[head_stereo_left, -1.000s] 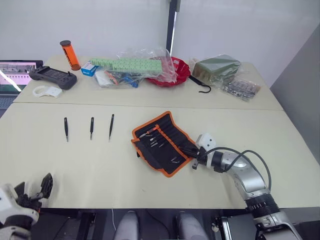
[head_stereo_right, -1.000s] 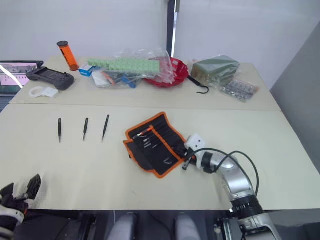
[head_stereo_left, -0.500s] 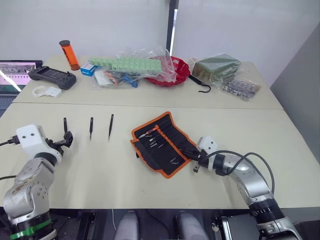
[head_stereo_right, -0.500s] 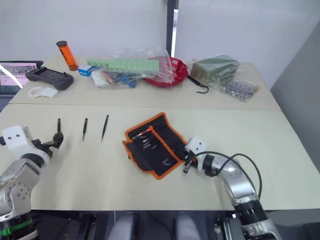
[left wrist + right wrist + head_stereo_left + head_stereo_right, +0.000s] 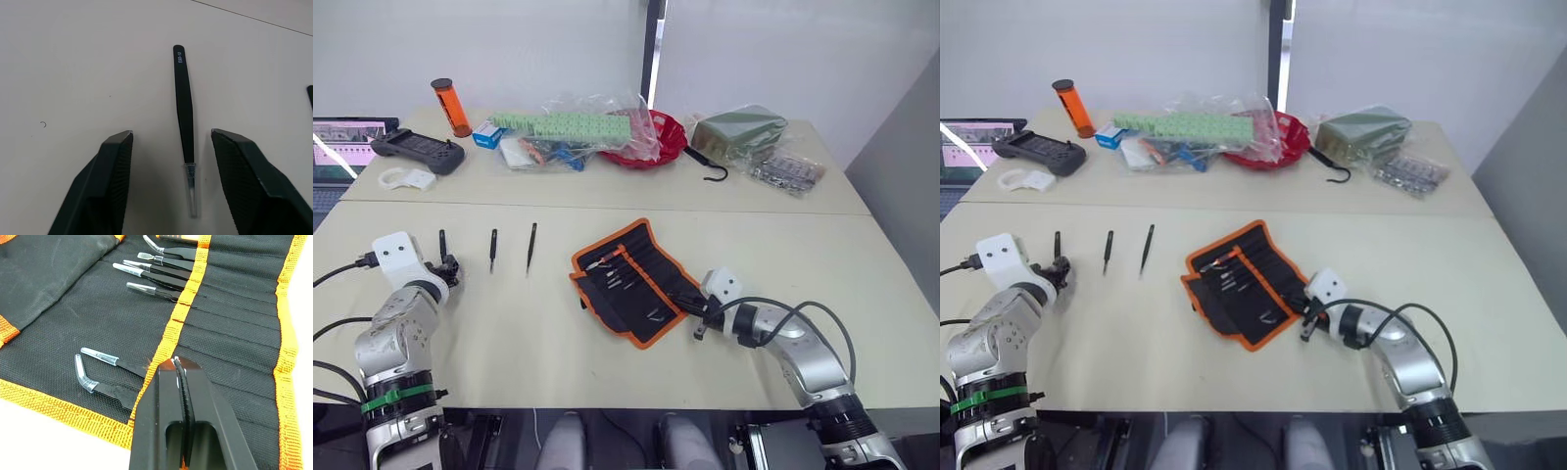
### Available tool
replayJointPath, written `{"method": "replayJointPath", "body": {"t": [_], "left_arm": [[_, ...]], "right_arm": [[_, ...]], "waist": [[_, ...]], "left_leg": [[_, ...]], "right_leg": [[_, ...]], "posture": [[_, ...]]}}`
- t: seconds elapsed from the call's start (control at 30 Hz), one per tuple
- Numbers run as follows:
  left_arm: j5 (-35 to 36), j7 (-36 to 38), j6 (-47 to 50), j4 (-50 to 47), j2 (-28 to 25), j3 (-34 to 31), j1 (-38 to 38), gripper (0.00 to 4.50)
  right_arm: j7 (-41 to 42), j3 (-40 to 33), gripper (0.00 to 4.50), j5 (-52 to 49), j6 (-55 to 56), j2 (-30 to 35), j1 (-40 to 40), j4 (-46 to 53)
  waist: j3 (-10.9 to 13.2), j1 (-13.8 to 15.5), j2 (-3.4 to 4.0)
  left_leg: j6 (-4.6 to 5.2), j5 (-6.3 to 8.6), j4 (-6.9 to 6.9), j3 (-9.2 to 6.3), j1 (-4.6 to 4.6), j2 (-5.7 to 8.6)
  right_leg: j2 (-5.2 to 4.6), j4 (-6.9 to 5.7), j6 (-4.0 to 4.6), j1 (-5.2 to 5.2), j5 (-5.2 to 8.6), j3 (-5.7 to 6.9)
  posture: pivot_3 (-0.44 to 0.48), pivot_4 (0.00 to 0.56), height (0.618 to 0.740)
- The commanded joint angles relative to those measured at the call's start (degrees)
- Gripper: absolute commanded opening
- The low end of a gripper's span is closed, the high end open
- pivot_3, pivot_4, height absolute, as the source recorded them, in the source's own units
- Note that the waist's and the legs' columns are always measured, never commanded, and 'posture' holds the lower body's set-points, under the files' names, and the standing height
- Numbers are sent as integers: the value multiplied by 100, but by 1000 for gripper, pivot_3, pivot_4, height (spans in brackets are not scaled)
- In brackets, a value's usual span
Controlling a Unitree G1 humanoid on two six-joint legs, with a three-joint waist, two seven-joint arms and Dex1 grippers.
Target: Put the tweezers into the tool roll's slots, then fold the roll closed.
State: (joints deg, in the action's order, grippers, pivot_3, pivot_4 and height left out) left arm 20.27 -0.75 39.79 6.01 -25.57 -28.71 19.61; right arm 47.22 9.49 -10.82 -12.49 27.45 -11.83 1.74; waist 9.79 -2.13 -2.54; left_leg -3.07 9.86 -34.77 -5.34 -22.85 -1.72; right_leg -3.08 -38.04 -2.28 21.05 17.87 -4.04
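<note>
So the left end effector point(image 5: 171, 183) is down at the table point(image 5: 538, 323) with its fingers spread wide, straddling the leftmost of three loose tweezers point(image 5: 184, 117). That one lies flat between the two fingers, clear-capped tip pointing back toward the wrist, neither pad touching it. The other two loose tweezers point(image 5: 493, 248) lie just beside it in a row, well apart from the tool roll point(image 5: 631, 279).

The roll lies unfolded mid-table, and several clear-tipped tools are already seated in the slots point(image 5: 230, 333). The right end effector point(image 5: 180, 396) has its fingers pressed together with nothing between them, parked over the orange trim near the roll's near edge — looks to me like it's pinning the fabric down.

Tips for the pickup, as I see it: the tweezer sits closer to one finger than the other, so I'd centre over the shaft first, or closing will just shove it sideways. It's thin and flat against the table, so get the pads right down to the surface and pinch the wider black body, not the capped tip. Close slowly — a slim metal piece like that can easily skid or flip out of a grip.
</note>
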Motion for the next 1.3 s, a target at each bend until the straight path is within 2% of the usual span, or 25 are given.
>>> {"method": "replayJointPath", "body": {"t": [0.03, 0.17, 0.4, 0.53, 0.7, 0.9, 1.07, 1.2, 1.3], "left_arm": [[-49, 156, -111, 61, 12, 172, 114, 1258], [-94, 260, -246, 72, 15, 246, 128, 14], [-279, 473, -461, -282, -182, 387, -58, 14], [-168, 591, -445, -603, -302, 227, -33, 14], [112, 1404, -217, -1389, -845, 551, 202, 14], [900, 2849, 788, -2273, -1579, 1530, 843, 14], [839, 3833, 1134, -2940, -2280, 2873, 1361, 14], [919, 4297, 1676, -3163, -2463, 3640, 1687, 14], [1061, 4374, 2141, -3067, -2318, 3853, 1948, 14]], "right_arm": [[-7, 152, 0, 103, -168, -9, 139, -31], [-37, 143, 0, 110, -146, -38, 112, -62], [-97, 118, 0, 99, -150, -77, 119, -51], [-134, 126, 0, 101, -152, -91, 152, -28], [-183, 106, 0, 106, -144, -107, 162, -40], [-321, 106, 0, 118, -155, -162, 230, 55], [-484, 81, 0, 130, -181, -203, 343, 158], [-629, 73, 0, 132, -221, -236, 451, 275], [-709, 75, 0, 123, -236, -243, 504, 331]], "waist": [[0, 2, 0], [0, 3, 0], [1, -12, 1], [3, -23, 0], [5, -20, 1], [9, -17, 7], [18, -56, 22], [21, -41, 25], [23, -36, 26]], "left_leg": [[0, 0, -1, 0, 0, 0], [0, 0, -1, 0, 0, 0], [0, 0, 0, 0, -2, 0], [0, 0, 2, 0, -6, -3], [0, 0, 1, 0, -7, -2], [-1, 0, -2, 0, -7, 1], [0, 0, 8, 0, -15, -2], [0, 0, 8, 1, -19, -3], [0, 0, 2, 1, -22, -2]], "right_leg": [[0, 0, 0, 0, 0, 0], [0, 0, -1, 0, -1, 0], [0, 0, -1, 1, -1, 0], [2, 1, -1, 5, -1, 0], [1, 1, -1, 6, -1, 0], [0, 5, -3, 2, 0, 0], [6, 3, -5, 14, 3, -4], [7, 5, -8, 16, 5, -5], [7, 4, -25, 16, 15, -5]], "posture": [[0, 150, 740], [0, 150, 740], [0, 150, 740], [0, 150, 740], [0, 150, 740], [0, 150, 740], [0, 150, 740], [0, 150, 740], [0, 150, 740]]}}
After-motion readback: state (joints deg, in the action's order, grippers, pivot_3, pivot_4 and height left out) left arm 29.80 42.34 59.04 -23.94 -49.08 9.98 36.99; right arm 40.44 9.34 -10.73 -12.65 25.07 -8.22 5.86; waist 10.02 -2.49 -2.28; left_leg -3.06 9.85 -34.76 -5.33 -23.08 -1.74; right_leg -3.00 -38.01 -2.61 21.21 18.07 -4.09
